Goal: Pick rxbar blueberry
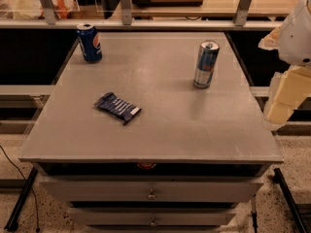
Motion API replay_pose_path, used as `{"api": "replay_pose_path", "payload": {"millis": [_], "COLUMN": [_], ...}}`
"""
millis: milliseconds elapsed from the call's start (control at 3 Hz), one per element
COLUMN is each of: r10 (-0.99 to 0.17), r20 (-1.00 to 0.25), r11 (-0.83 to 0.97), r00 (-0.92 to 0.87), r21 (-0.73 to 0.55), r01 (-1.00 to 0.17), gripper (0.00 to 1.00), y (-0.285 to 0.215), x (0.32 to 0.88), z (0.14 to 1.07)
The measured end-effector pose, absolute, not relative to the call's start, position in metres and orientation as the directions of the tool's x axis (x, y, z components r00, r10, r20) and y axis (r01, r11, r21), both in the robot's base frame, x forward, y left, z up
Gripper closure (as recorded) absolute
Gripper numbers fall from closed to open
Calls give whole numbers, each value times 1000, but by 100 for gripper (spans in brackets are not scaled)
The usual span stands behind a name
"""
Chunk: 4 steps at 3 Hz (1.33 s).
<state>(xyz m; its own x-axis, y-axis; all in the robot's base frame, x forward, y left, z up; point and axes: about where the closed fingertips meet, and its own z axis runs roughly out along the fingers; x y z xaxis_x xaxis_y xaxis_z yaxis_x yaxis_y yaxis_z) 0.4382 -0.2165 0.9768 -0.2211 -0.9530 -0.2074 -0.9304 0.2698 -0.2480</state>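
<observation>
The rxbar blueberry [117, 107] is a flat bar in a dark navy wrapper with pale stripes. It lies on the grey table [160, 81], left of centre and toward the front, turned at a slant. My gripper [278, 113] hangs off the table's right edge on the white arm [297, 33]. It is far to the right of the bar, touches nothing and holds nothing.
A blue Pepsi can [89, 42] stands at the back left corner. A silver-blue Red Bull can [206, 64] stands right of centre. Drawers [151, 192] sit under the tabletop. A railing and shelf run behind the table.
</observation>
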Motion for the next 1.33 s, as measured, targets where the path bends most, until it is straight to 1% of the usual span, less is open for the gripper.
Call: {"api": "replay_pose_path", "payload": {"millis": [333,667,1000,1333], "r10": [-951,-937,-892,-892], "r20": [-221,-288,-399,-399], "r11": [271,269,286,286], "r00": [-217,-200,-210,-210], "r21": [-251,-226,-142,-142], "r01": [-929,-936,-948,-948], "gripper": [0,0,0,0], "y": [-211,-188,-144,-144], "x": [440,447,458,458], "z": [977,966,932,932]}}
